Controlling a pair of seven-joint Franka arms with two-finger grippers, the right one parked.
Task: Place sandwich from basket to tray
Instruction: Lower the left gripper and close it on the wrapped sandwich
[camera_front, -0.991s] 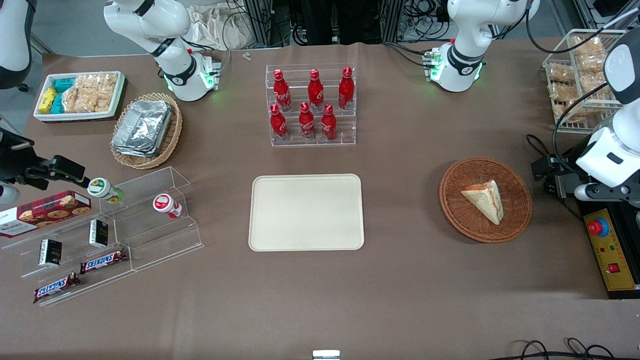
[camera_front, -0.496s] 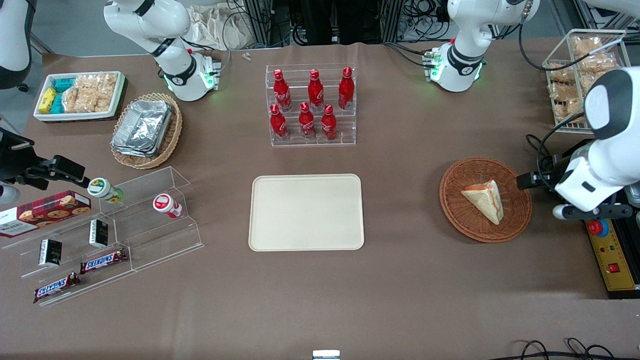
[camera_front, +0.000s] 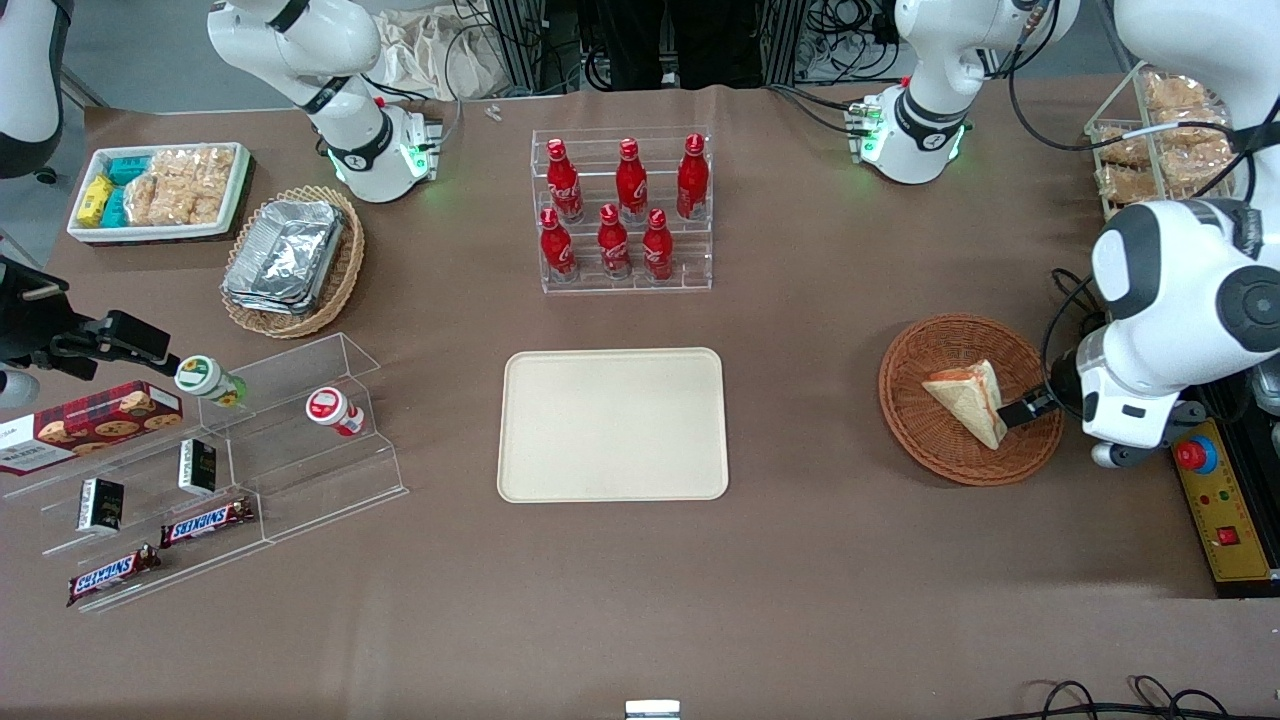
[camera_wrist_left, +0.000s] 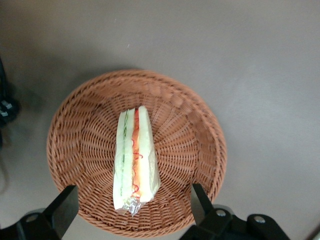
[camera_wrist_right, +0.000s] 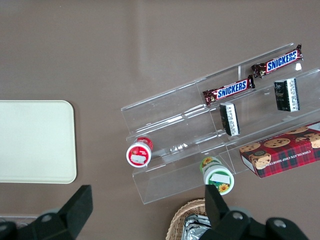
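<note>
The sandwich (camera_front: 968, 397), a pale bread wedge with red-orange and green filling, lies in the reddish-brown wicker basket (camera_front: 935, 452). My left gripper (camera_front: 1028, 411) hovers above the basket's rim on the side toward the working arm's end, just beside the sandwich and not touching it. In the left wrist view the sandwich (camera_wrist_left: 134, 157) lies in the basket (camera_wrist_left: 192, 125), and the gripper (camera_wrist_left: 131, 207) is open, its two dark fingers (camera_wrist_left: 63, 209) standing wide on either side of the sandwich's wrapped end. The cream tray (camera_front: 612, 424) lies bare at the table's middle.
A clear rack of red bottles (camera_front: 622, 210) stands farther from the camera than the tray. A wire basket of snacks (camera_front: 1165, 150) and a yellow control box (camera_front: 1222, 510) sit at the working arm's end. A clear shelf of snacks (camera_front: 220, 470) lies toward the parked arm's end.
My left arm has come straight down toward the basket. The gripper, which was higher above the basket's edge, now hangs over its rim next to the sandwich.
</note>
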